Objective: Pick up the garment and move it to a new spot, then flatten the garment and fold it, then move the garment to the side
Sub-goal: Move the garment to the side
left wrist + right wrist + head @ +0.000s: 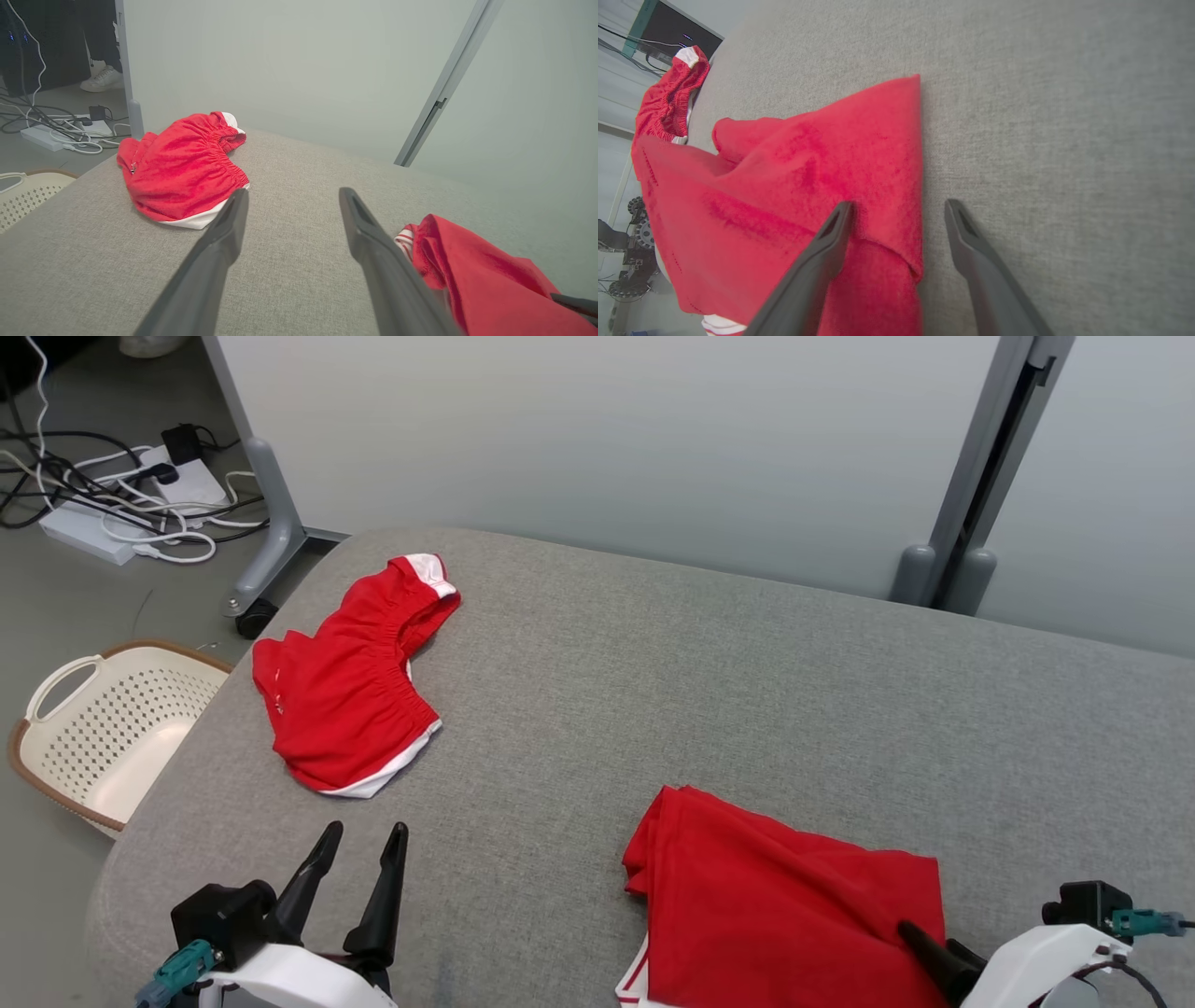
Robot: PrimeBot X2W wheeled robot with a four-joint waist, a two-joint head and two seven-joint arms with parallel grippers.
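Right gripper [899,205], wide and empty, straddles the folded red garment's [798,177] right edge, perhaps touching it; left gripper [366,829], likewise wide and empty, hovers well left.

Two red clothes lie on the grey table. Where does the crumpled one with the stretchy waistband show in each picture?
Head view: shorts at upper left, on the table's far left part.
Left wrist view: shorts left of centre.
Right wrist view: shorts small, in the far upper-left corner.
Shared landmark: the bigger red garment, nearer the camera in all three.
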